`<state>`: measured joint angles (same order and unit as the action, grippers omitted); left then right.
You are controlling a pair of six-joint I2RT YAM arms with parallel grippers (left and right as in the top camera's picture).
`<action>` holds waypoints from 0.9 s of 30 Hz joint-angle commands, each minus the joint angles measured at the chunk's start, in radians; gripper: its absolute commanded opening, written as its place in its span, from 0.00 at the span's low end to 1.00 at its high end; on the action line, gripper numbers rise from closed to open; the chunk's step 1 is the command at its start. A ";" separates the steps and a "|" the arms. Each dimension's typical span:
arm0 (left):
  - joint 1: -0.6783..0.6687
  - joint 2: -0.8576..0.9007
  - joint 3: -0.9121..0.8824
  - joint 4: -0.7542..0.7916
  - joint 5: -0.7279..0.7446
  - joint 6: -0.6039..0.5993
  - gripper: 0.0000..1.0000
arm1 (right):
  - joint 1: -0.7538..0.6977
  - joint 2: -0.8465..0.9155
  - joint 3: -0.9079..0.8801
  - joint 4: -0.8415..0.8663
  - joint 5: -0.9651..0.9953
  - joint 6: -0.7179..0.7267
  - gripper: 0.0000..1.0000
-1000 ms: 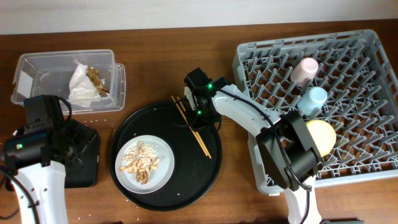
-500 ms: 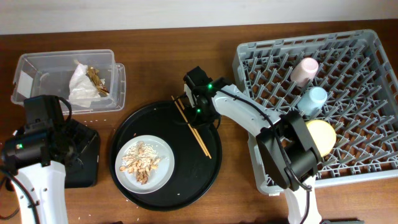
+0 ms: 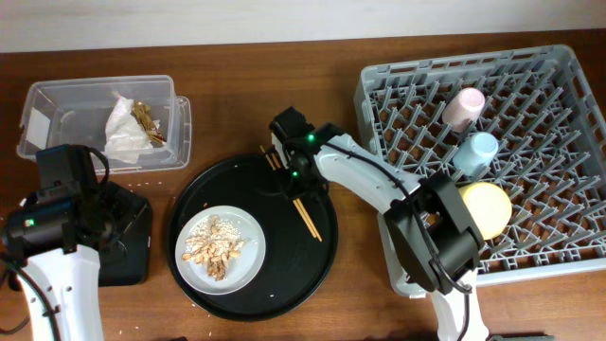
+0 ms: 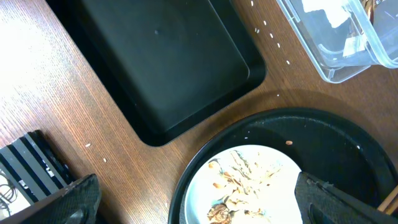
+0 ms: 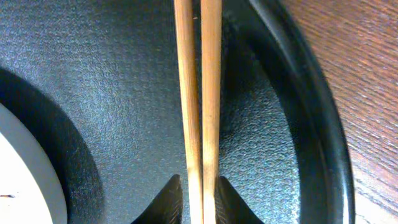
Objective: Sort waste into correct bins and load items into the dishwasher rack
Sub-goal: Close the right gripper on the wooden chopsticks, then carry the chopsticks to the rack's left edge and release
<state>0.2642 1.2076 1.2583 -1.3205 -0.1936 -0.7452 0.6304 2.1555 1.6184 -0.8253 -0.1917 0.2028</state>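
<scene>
Lying on round black tray (image 5: 301, 124) near its rim: chopsticks (image 5: 198, 93), pinched by right gripper (image 5: 198, 202), its fingers mostly cropped; left gripper (image 4: 196, 190) spread wide left of plate (image 4: 273, 165), tips cut off.

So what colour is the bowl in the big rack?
The bowl is yellow. The overhead view shows it best.

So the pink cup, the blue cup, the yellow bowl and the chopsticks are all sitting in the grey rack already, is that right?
Not quite. The pink cup, blue cup and yellow bowl are in the grey rack, but the chopsticks lie on the round black tray, as the overhead view shows.
</scene>
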 commanded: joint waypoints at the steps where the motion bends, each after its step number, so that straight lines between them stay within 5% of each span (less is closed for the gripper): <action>1: 0.005 -0.012 -0.003 0.000 -0.001 -0.010 0.99 | -0.002 0.013 -0.012 0.003 0.074 -0.003 0.21; 17: 0.005 -0.012 -0.003 0.000 -0.001 -0.010 0.99 | -0.013 0.013 -0.064 0.029 0.067 -0.002 0.20; 27: 0.005 -0.012 -0.003 -0.001 -0.001 -0.010 0.99 | -0.019 -0.010 -0.013 -0.048 0.039 0.016 0.04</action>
<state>0.2642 1.2076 1.2583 -1.3205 -0.1936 -0.7456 0.6174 2.1555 1.5661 -0.8398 -0.1436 0.2092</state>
